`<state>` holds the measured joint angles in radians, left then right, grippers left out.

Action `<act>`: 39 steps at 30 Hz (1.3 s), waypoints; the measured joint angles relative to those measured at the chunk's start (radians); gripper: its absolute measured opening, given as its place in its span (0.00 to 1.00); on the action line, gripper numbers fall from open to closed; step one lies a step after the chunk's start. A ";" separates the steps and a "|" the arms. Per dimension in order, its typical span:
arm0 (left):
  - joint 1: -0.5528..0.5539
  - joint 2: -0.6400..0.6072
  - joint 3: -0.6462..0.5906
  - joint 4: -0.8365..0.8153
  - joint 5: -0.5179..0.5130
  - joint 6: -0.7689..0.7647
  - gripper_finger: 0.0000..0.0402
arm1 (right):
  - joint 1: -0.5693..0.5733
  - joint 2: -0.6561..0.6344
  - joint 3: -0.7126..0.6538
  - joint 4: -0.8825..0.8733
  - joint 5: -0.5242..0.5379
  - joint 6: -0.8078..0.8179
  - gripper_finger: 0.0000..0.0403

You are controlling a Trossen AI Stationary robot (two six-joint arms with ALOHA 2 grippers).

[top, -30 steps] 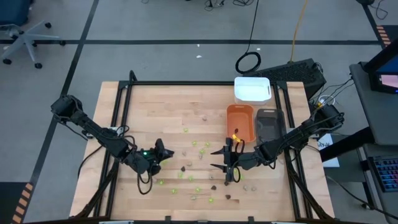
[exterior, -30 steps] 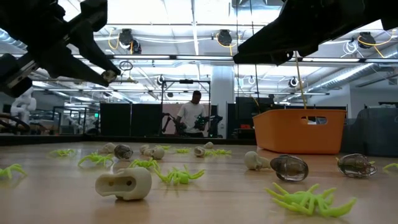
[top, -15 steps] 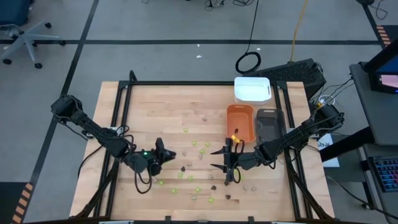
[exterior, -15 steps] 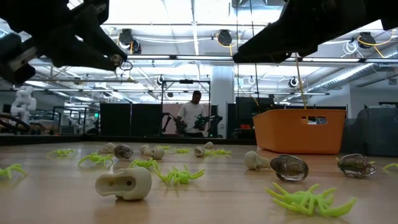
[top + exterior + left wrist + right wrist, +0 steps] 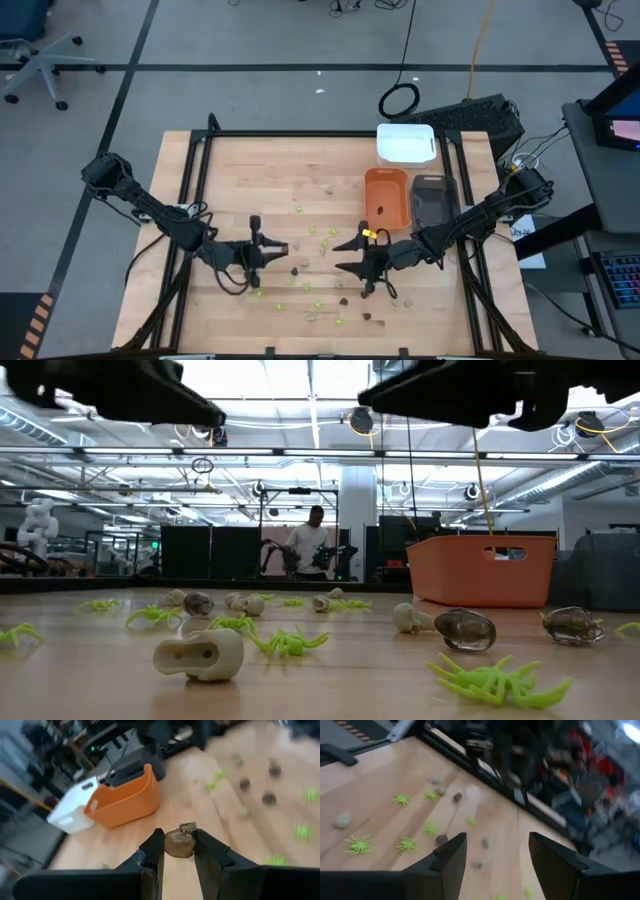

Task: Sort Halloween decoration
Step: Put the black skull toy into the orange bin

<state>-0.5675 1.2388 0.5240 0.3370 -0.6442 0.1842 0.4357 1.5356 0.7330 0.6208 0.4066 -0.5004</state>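
Left end effector [image 5: 179,851] over the counter [image 5: 250,170], left of centre, fingers closed on a dark brown piece [image 5: 179,843]; right end effector [image 5: 495,851] just beside the orange tray [image 5: 386,196], fingers wide apart, nothing between them; lime-green spiders [image 5: 495,680], pale skull pieces [image 5: 198,656] and brown pieces [image 5: 466,629] lie scattered over the counter's near half.

Right gripper [image 5: 492,857] held open above scattered decorations

Its two dark fingers [image 5: 447,855] stand wide apart over the wooden table [image 5: 380,795], where lime-green spiders [image 5: 359,844] and small dark brown and pale pieces lie loose.
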 joint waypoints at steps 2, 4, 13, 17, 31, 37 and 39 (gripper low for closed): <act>0.021 0.000 0.000 0.015 0.010 -0.072 0.19 | -0.009 0.000 0.000 0.024 -0.023 -0.060 0.49; 0.047 0.000 0.000 0.016 0.033 -0.119 0.19 | -0.021 0.000 0.000 0.036 -0.023 -0.104 0.49; 0.187 0.004 0.000 0.031 0.359 -0.204 0.19 | -0.111 0.000 0.001 0.061 -0.170 -0.283 0.49; 0.240 0.005 0.000 0.021 0.425 -0.234 0.19 | -0.148 0.000 0.039 0.025 -0.247 -0.334 0.49; 0.340 0.005 0.000 -0.020 0.564 -0.396 0.19 | -0.228 0.238 0.289 -0.100 -0.275 -0.578 0.49; 0.339 0.005 0.000 -0.050 0.566 -0.442 0.19 | -0.246 0.306 0.364 -0.130 -0.281 -0.638 0.49; 0.339 0.005 0.000 -0.050 0.565 -0.442 0.19 | -0.250 0.326 0.377 -0.130 -0.309 -0.648 0.49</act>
<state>-0.2283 1.2442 0.5240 0.2866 -0.0788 -0.2573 0.1857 1.8614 1.1099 0.4909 0.0978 -1.1488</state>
